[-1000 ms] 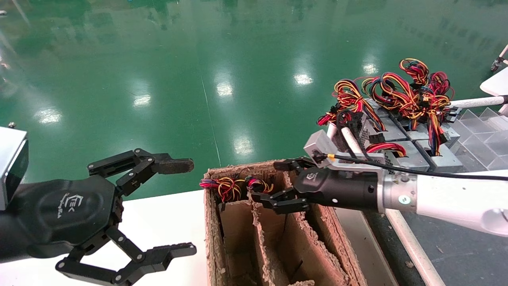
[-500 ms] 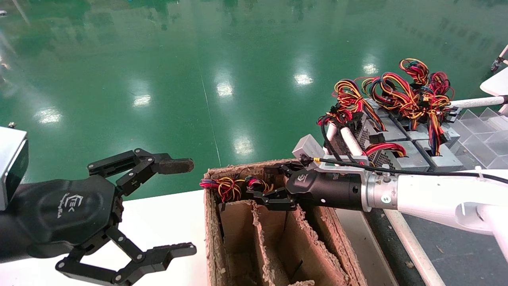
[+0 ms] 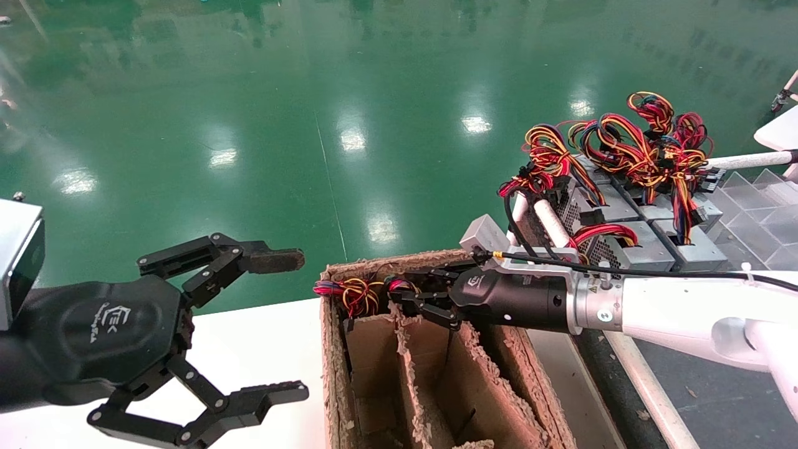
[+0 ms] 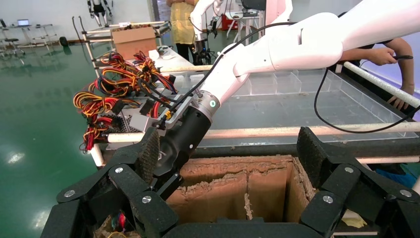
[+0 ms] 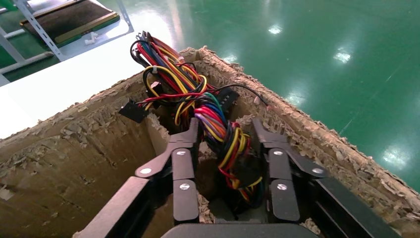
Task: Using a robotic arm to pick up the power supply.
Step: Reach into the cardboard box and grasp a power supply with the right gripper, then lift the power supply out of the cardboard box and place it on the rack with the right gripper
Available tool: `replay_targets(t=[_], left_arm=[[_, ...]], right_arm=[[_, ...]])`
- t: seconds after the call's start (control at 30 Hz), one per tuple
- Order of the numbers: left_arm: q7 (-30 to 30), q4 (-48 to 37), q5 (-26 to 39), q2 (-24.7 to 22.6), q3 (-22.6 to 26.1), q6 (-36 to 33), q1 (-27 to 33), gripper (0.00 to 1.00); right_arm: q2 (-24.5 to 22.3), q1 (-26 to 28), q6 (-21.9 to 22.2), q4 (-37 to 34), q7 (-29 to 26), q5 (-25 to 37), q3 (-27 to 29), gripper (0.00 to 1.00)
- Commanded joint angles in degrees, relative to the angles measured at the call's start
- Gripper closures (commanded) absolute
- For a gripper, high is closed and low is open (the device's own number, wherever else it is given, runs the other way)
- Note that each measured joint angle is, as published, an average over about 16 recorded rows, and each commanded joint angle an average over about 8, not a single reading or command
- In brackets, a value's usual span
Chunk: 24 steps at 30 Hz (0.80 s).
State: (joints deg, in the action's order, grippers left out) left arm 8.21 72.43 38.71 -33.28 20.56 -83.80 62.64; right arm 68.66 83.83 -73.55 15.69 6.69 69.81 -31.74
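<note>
Knotted wires of power supply (image 5: 225, 136) between right claw (image 5: 229, 148) fingers, not yet clenched, left claw (image 3: 274, 324) released.

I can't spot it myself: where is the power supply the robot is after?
It sits down in the far end of the cardboard box; only its wire bundle shows, between the right gripper's fingers.

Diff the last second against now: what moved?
The right gripper advanced leftward along the cardboard box's far end and its fingers narrowed around the wire bundle; a firm grasp isn't confirmed. The left gripper stayed parked and open over the white table. The stacked power supplies are unchanged.
</note>
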Motion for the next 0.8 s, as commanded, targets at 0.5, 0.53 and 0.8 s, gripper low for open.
replay_targets(t=[0.5, 0.53, 0.8], left_arm=[[0.0, 0.0, -0.01, 0.0, 0.01, 0.0, 0.0, 0.0], [0.0, 0.0, -0.01, 0.0, 0.01, 0.0, 0.0, 0.0], [-0.01, 0.0, -0.01, 0.01, 0.01, 0.01, 0.0, 0.0]], right_arm=[[1.03, 0.84, -1.17, -4.9, 3.62, -1.24, 0.86, 1.0], [1.01, 0.85, -1.4, -5.16, 3.75, -1.46, 1.0, 1.0], [0.12, 1.66, -3.91, -6.54, 4.71, -3.52, 2.36, 1.0]])
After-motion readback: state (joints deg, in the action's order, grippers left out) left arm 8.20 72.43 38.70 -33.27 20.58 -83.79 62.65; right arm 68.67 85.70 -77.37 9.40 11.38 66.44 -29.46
